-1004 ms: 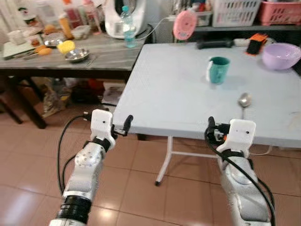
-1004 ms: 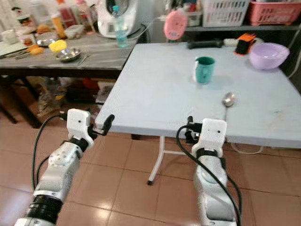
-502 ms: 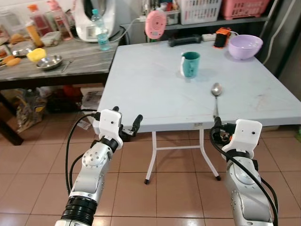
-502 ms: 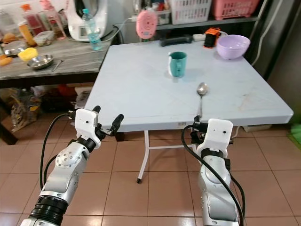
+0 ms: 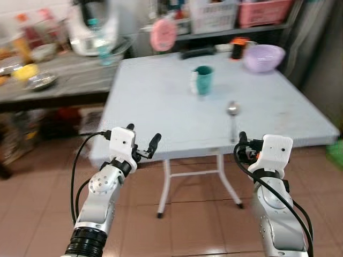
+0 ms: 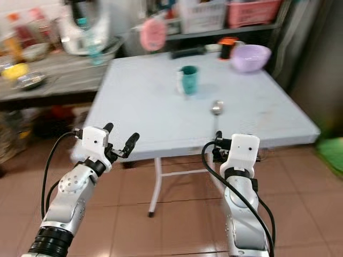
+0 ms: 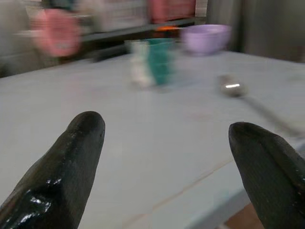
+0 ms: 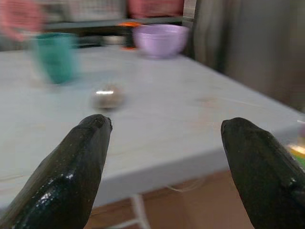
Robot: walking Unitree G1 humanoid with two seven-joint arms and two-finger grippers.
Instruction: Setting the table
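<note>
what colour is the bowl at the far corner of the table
Pale purple; the bowl shows best in the right wrist view.

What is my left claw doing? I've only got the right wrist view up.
Observer: The left claw is open and empty, held in the air just short of the table's near edge.
Operator: Which way does the spoon handle point?
Observer: The spoon lies with its handle toward the near edge, ending just ahead of your open right claw.
Operator: Anything off to my left?
Observer: A darker side table with a water bottle and a steel bowl.
</note>
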